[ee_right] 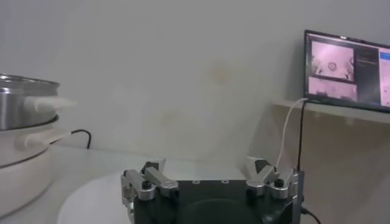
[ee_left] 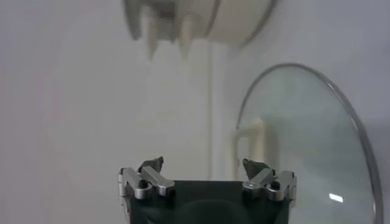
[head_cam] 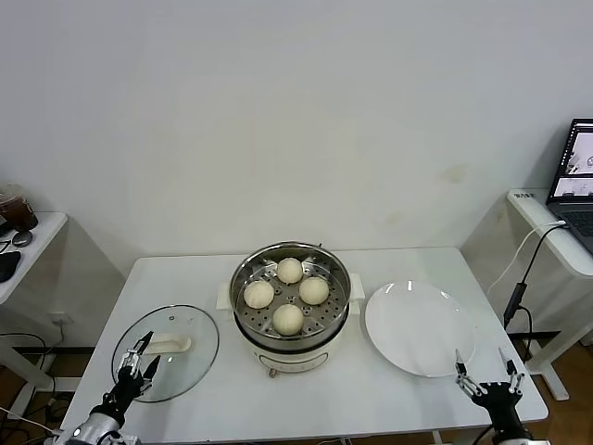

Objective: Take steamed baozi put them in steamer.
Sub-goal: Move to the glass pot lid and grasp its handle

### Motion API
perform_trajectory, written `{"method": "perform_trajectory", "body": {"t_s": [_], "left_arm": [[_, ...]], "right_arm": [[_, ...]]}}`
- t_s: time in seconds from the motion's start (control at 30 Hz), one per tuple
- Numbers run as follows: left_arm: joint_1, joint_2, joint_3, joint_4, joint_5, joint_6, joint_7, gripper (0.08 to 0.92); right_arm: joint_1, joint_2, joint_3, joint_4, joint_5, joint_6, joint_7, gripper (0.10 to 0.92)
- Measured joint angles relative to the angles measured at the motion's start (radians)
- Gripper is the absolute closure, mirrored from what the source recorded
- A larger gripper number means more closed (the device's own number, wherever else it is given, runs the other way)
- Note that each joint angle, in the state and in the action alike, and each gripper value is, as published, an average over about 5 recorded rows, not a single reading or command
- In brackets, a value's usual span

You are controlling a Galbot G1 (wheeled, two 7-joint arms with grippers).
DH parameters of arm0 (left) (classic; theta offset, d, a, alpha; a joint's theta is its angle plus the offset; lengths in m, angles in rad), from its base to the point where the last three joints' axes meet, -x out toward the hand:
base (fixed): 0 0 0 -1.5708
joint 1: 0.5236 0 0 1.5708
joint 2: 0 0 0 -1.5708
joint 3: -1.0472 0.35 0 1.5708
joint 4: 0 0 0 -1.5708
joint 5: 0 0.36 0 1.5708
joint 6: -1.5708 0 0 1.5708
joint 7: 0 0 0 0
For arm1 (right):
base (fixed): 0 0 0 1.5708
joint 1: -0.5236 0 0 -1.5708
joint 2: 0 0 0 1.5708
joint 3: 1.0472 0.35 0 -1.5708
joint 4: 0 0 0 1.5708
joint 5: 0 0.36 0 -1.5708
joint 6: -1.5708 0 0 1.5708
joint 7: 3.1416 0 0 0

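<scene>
Looks like a lab or test room rather than anyone's kitchen. Bare white walls, a plain white table (head_cam: 389,408) with an electric steamer (head_cam: 290,306) on it (its cord trailing toward the wall), and side desks on either flank. On the right-hand desk (head_cam: 547,227) sits an open laptop (head_cam: 576,176) showing camera feeds, with cables (head_cam: 519,278) dangling down to the floor.

Even bright light; the steamer base (ee_left: 201,21) blurs close up.
</scene>
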Motion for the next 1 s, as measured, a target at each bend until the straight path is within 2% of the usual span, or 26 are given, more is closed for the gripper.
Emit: {"method": "perform_trajectory", "body": {"t_s": [0.7,0.8,1.0], "left_arm": [[-0.217,0.005,0.049,0.187,0.099,-0.001,-0.002,0.183],[-0.234,0.002,0.055,0.208,0.100,-0.001,-0.003,0.236],[-0.254,-0.002,0.065,0.240,0.093,0.001,0.001,0.407]], "right_arm": [[-0.017,0.023,-0.008,-0.026,-0.016,-0.005,-0.010,0.203],[-0.018,0.025,-0.009,-0.027,-0.016,-0.006,-0.012,0.203],[-0.020,0.026,-0.013,-0.029,-0.018,-0.008,-0.018,0.203]]}}
